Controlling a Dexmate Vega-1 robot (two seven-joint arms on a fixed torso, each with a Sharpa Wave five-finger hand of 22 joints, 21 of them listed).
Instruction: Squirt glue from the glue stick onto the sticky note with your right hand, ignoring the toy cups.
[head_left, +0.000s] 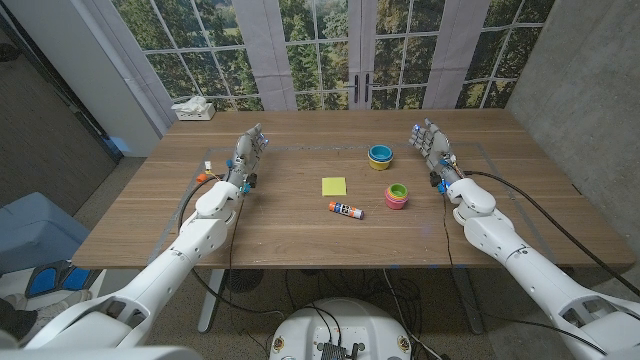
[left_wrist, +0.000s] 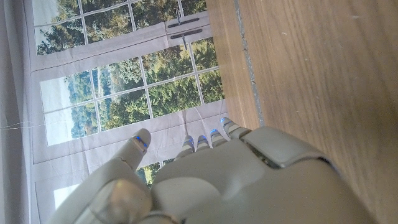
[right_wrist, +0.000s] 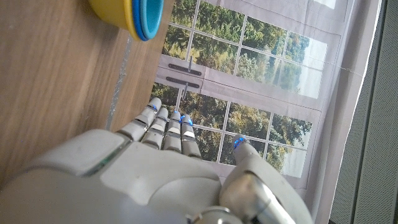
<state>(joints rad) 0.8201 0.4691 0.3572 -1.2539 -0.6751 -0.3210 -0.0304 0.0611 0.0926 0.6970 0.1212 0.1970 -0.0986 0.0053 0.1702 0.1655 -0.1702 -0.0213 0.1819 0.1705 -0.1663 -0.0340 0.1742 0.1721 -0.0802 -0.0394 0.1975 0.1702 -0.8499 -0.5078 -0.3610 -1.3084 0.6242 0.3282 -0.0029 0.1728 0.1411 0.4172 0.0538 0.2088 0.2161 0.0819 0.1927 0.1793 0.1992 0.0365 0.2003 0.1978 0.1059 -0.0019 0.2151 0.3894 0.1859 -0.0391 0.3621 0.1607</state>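
A yellow sticky note (head_left: 333, 186) lies near the middle of the wooden table (head_left: 300, 230). Just in front of it, a little to the right, lies a glue stick (head_left: 345, 209) on its side, white with an orange cap. My right hand (head_left: 430, 139) stands at the right of the table, fingers stretched and apart, holding nothing, well clear of the glue stick. My left hand (head_left: 250, 150) stands at the left, fingers likewise extended and empty. In the wrist views, the left hand (left_wrist: 205, 180) and the right hand (right_wrist: 149, 174) show their palms with straight fingers.
A stack of blue and yellow toy cups (head_left: 380, 156) stands behind and right of the note, seen also as toy cups (right_wrist: 134, 15). A pink, yellow and green cup stack (head_left: 397, 196) sits right of the glue stick. A tissue box (head_left: 193, 109) is at the far left corner.
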